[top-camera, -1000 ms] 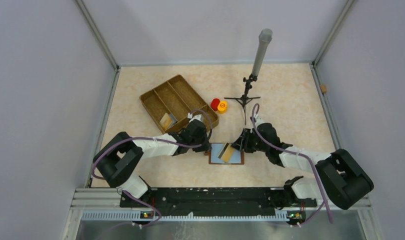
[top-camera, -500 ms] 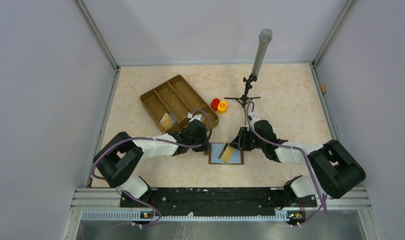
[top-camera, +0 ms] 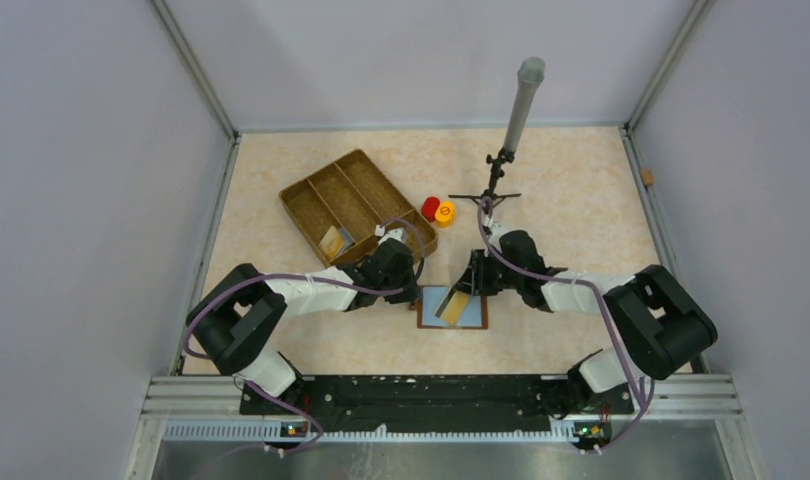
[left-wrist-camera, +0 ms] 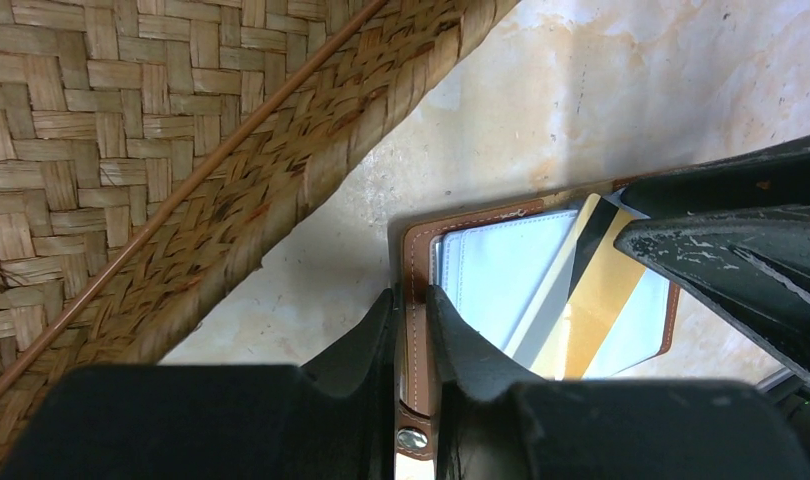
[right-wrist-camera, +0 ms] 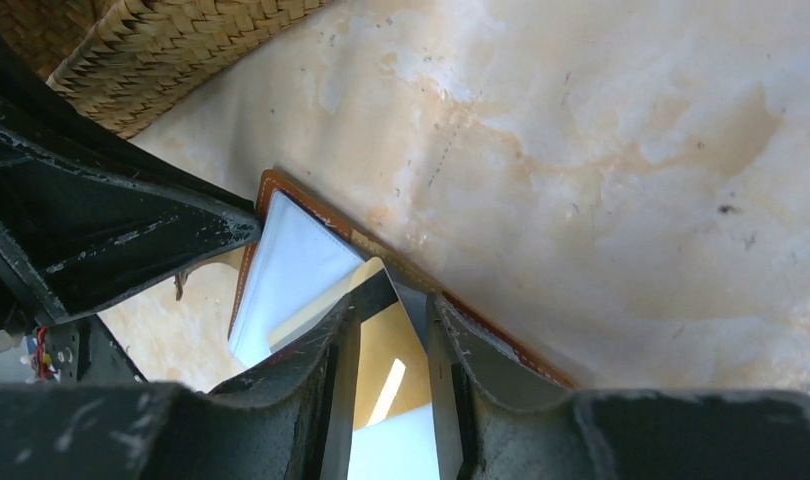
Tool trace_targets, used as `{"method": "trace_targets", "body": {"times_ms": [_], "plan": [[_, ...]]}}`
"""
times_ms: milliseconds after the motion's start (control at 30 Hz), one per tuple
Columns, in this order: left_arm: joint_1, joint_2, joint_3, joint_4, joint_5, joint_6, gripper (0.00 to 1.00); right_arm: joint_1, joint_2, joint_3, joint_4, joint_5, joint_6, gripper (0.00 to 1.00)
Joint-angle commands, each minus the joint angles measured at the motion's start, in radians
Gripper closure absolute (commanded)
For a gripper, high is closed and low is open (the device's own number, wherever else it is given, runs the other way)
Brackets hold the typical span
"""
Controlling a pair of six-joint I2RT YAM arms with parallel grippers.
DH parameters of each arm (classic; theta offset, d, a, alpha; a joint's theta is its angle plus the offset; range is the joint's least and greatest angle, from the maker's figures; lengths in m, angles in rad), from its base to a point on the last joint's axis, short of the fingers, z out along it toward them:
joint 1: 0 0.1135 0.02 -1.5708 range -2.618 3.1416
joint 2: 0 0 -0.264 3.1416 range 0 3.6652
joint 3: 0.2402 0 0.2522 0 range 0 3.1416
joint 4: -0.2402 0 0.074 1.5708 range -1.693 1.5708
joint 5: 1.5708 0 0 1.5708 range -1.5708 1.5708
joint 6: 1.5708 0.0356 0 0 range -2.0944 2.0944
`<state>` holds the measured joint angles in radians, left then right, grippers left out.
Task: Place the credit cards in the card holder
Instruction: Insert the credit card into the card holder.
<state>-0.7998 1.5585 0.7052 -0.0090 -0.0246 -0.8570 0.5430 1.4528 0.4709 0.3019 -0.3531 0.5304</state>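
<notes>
At your left, the tray (top-camera: 356,207) stands on the surface (top-camera: 571,200), and a yellowish card (top-camera: 332,241) lies in its near compartment. Just right of the tray, your left tool (left-wrist-camera: 412,305) is closed on the left edge of the holder (left-wrist-camera: 418,240), one finger on each side of the brown rim. The holder lies open and flat on the surface. Over its pale inside, the gold card (left-wrist-camera: 596,300) is tilted. Your right tool (right-wrist-camera: 391,305) comes from the right and is closing its two fingers on this card.
</notes>
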Motion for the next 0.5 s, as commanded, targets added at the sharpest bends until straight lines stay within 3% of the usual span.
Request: {"method": "trace_targets", "body": {"times_ms": [0,167,267,467], "plan": [[0.002,0.018,0.006,-0.07,-0.042,0.03,0.82,0.011,0.056,0.064,-0.073,-0.03,-0.101,0.71],[0.001,0.018,0.004,-0.071,-0.044,0.03,0.82,0.011,0.078,0.069,-0.084,-0.05,-0.12,0.82],[0.002,0.023,0.005,-0.069,-0.042,0.027,0.82,0.019,0.071,0.068,-0.096,-0.059,-0.137,0.93],[0.002,0.036,0.016,-0.066,-0.038,0.027,0.82,0.033,0.066,0.083,-0.149,-0.077,-0.192,0.99]]}}
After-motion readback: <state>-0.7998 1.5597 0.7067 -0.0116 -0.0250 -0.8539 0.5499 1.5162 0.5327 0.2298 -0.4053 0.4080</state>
